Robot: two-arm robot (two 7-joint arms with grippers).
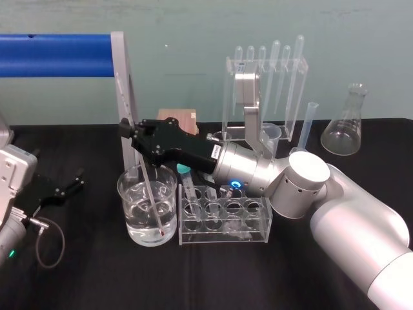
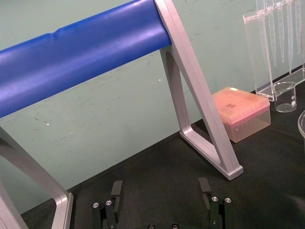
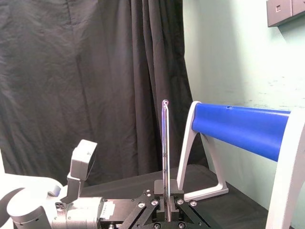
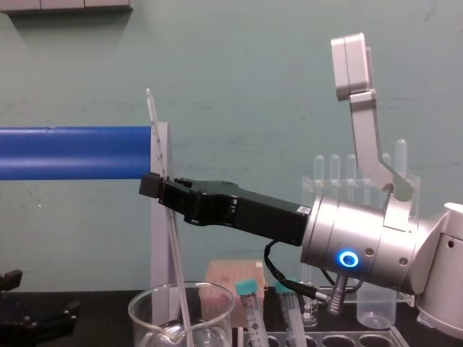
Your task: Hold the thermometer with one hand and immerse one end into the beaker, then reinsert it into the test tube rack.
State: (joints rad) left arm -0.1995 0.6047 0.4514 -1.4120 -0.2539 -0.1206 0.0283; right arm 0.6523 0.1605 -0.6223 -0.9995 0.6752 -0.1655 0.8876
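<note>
1. Over the black bench (image 1: 97, 284), left of its middle: the right gripper (image 1: 128, 132), stretched in from the bench's right side and hanging above the beaker (image 1: 129, 187).
2. Jaws clamped on the thermometer (image 1: 152, 201); in the right wrist view, pinched between the two black fingers (image 3: 158, 187), with the glass rod rising well above them.
3. Tilted, not upright: in the chest view the thermometer (image 4: 163, 210) leans with its top toward the robot's left and slants down past the beaker's rim.
4. Lower end inside the beaker, under the waterline and close to the bottom; upper end free in the air above the gripper, in front of the blue bar (image 1: 58, 55) and its grey frame.
5. Beaker partly filled with clear liquid, standing left of the bench's middle.
6. Just beside it, on the robot's right: the test tube rack (image 1: 226, 223), clear, with round holes, and teal-capped tubes (image 4: 247, 289) standing at the end nearest the beaker.
7. Near the bench's left edge, low and well apart from the beaker: the left gripper (image 1: 72, 183), jaws apart with nothing between them.
8. Along the bench's back edge: a pinkish box (image 2: 240, 112) by the frame's leg, a clear pipette stand (image 1: 284, 84), a small beaker (image 1: 271, 137), a measuring cylinder (image 1: 308, 126), and toward the back right corner a conical flask (image 1: 345, 132).
</note>
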